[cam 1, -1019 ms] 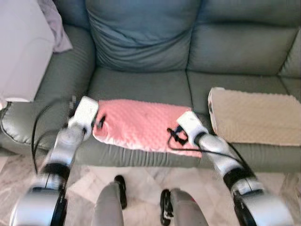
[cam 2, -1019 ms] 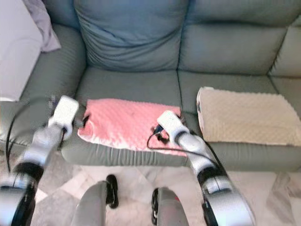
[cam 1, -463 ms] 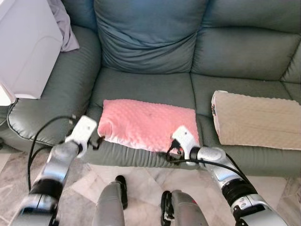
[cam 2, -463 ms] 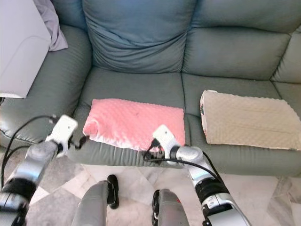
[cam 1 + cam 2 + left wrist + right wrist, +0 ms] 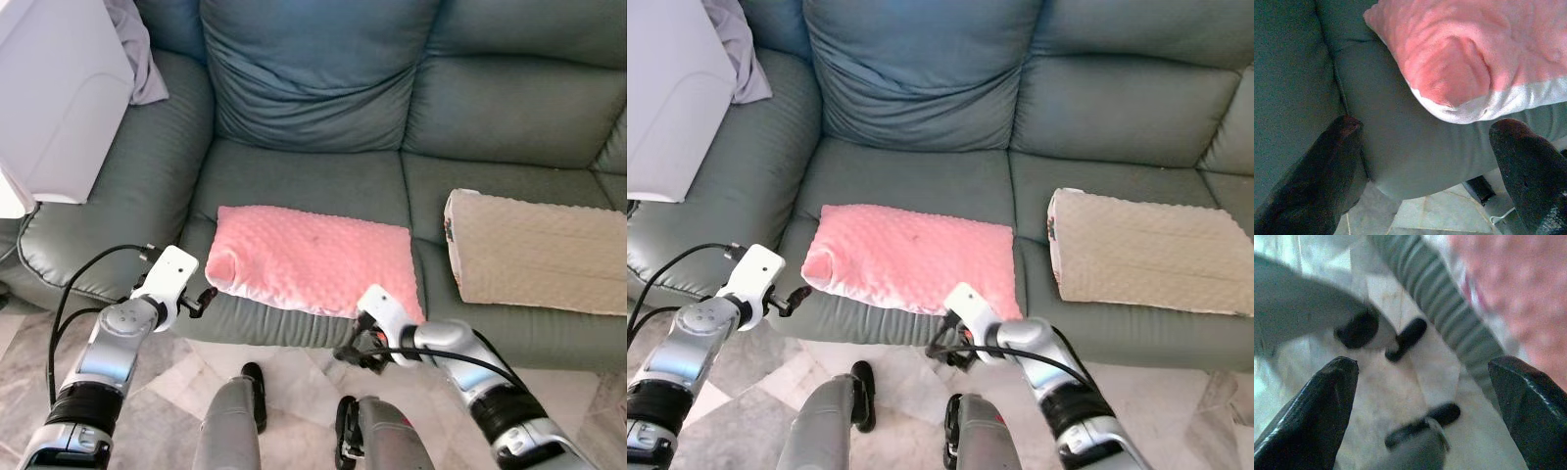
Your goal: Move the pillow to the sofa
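Note:
The pink dimpled pillow (image 5: 313, 259) lies flat on the grey-green sofa's (image 5: 304, 176) left seat, its front edge near the seat's front. My left gripper (image 5: 199, 295) hangs open just off the pillow's left corner, beside the seat front. In the left wrist view that pillow corner (image 5: 1464, 63) sits beyond the open fingers (image 5: 1317, 171), untouched. My right gripper (image 5: 351, 350) is below the seat's front edge, open, under the pillow's right corner. In the right wrist view its fingers (image 5: 1312, 416) frame the floor and my own feet.
A beige dimpled cushion (image 5: 544, 250) lies on the right seat. A white box-like object (image 5: 54, 88) rests on the left armrest, with a lilac cloth (image 5: 132, 49) behind it. Marble floor (image 5: 294, 377) lies in front of the sofa, around my legs.
Both grippers have drawn back from the pillow's two ends and dropped toward the seat front. The pillow stays on the seat. The camera has shifted slightly.

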Controlling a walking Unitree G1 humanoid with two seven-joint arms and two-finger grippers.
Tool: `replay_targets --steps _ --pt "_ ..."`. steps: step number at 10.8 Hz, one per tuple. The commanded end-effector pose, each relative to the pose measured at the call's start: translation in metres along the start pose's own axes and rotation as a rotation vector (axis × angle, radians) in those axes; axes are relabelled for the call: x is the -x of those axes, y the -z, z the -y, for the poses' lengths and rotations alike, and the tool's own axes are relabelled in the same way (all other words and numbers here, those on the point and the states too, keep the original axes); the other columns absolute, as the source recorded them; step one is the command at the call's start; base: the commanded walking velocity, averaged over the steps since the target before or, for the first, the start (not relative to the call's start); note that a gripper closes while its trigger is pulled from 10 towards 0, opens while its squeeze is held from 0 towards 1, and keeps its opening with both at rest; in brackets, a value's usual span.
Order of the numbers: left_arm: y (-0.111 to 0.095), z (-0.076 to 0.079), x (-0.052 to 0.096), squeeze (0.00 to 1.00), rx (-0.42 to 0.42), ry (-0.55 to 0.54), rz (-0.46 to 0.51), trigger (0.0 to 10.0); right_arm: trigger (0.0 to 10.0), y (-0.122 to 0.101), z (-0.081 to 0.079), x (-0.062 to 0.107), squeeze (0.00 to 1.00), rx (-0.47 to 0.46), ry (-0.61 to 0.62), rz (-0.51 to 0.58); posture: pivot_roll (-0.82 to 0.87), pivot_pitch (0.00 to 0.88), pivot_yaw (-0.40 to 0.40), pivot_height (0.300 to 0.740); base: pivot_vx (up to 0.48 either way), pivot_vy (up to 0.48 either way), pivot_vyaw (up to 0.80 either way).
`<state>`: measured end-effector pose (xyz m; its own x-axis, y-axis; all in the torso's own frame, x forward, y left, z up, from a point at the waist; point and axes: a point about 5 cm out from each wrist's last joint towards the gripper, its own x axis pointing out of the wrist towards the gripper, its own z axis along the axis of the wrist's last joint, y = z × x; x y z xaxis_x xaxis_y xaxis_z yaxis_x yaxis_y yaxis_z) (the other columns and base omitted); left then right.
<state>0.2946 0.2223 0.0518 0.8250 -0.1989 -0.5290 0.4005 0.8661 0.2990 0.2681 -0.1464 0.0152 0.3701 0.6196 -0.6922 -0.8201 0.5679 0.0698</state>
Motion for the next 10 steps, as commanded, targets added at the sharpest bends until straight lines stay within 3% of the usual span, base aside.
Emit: replay_targets --steps 1,3,5,7,9,10 --pt "-0.001 0.005 0.001 0.0 -0.002 0.032 -0.009 10.0 10.0 0.015 0.003 0.007 1.0 0.018 -0.017 -0.047 0.01 0.29 -0.008 0.74 0.0 0.0 0.0" --pt "-0.001 0.01 0.001 0.0 0.007 0.051 -0.019 10.0 10.0 0.016 0.014 0.008 1.0 0.091 0.008 -0.05 0.01 0.312 -0.009 0.74 0.0 0.0 0.0" --pt "0.0 0.011 0.005 0.0 0.018 0.041 -0.022 10.0 10.0 0.011 0.015 0.005 1.0 0.079 0.035 -0.038 0.02 0.331 -0.013 0.74 0.0 0.0 0.0" --pt "0.008 0.018 0.021 0.0 0.036 0.036 -0.043 10.0 10.0 0.012 0.002 -0.006 1.0 0.054 -0.029 -0.089 0.04 0.373 -0.012 0.74 0.0 0.0 0.0" --pt "0.008 0.019 0.031 0.0 0.072 0.005 -0.028 10.0 10.0 0.018 -0.005 -0.01 1.0 0.101 -0.116 -0.123 0.05 0.403 -0.012 0.74 0.0 0.0 0.0" --pt "0.007 0.019 0.033 0.0 0.102 -0.008 -0.013 10.0 10.0 0.014 -0.005 -0.012 1.0 0.164 -0.082 -0.109 0.05 0.411 -0.014 0.74 0.0 0.0 0.0"
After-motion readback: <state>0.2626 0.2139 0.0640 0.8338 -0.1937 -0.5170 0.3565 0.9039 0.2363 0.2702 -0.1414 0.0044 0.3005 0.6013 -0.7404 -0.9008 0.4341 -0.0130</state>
